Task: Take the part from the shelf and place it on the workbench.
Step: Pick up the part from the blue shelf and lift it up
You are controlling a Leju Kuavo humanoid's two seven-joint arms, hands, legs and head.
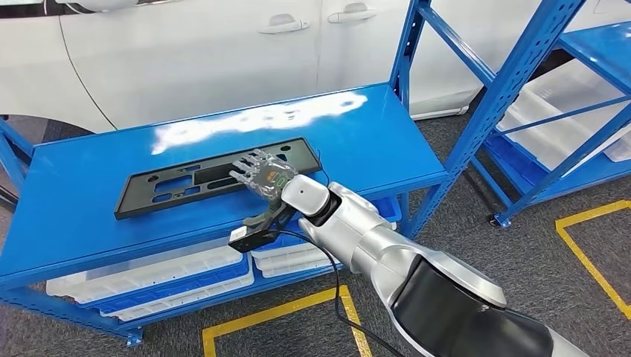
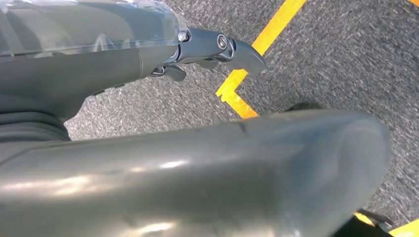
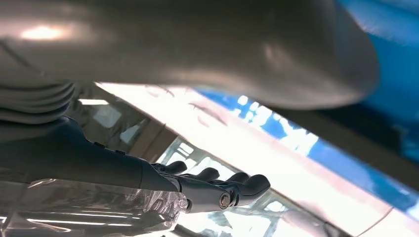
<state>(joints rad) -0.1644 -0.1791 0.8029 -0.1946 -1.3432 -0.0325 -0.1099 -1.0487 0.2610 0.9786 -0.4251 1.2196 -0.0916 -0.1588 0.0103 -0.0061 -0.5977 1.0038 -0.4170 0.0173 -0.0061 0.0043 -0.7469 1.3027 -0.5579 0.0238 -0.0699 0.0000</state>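
Observation:
The part is a long flat black panel [image 1: 178,186] with several cut-outs, lying on the glossy blue top shelf [image 1: 357,134]. My right hand [image 1: 262,172] hovers at the panel's right end, palm down, with its fingers stretched out and spread over the panel's edge. I cannot tell whether they touch it. In the right wrist view the dark fingers [image 3: 222,190] reach out straight with nothing between them and the thumb. In the left wrist view my left hand [image 2: 148,98] hangs above grey carpet and holds nothing, its fingers [image 2: 237,49] loosely extended.
A white car [image 1: 186,52] stands close behind the shelf. White bins [image 1: 171,275] sit on the lower level. A second blue rack [image 1: 551,126] with white trays stands to the right. Yellow tape lines [image 1: 588,253] mark the grey floor. A black cable [image 1: 335,275] hangs from my right forearm.

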